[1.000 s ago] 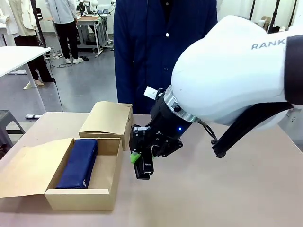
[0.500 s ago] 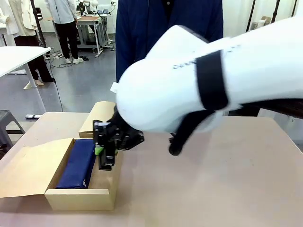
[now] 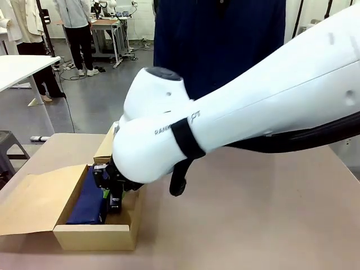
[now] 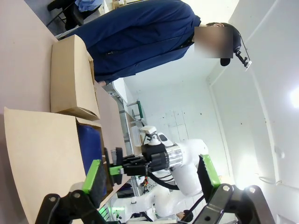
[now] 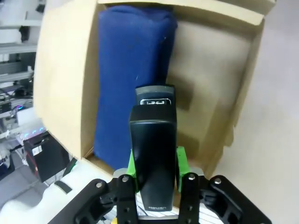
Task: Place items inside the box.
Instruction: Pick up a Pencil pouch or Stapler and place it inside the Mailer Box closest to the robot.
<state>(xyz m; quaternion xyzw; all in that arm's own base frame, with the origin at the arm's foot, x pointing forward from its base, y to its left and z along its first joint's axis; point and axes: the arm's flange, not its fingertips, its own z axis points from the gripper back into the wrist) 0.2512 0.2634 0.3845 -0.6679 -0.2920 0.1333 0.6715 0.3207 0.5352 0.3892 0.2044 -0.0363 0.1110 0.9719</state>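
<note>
My right gripper is shut on a black stapler, pinched between its green pads. It holds the stapler just over the bare right half of the open cardboard box. A navy fabric pouch lies along the left half of the box, and it also shows as a blue pouch beside the stapler in the right wrist view. My left gripper stands open with nothing between its fingers, looking at the box flap and the right gripper from the side.
A closed cardboard box stands just behind the open one. The open box's lid flap lies flat to the left. A person in a dark blue coat stands at the far edge. Bare tabletop stretches to the right.
My right arm has swung left across the table with the stapler, from the middle to over the open box, and has come down lower. The pouch has not moved.
</note>
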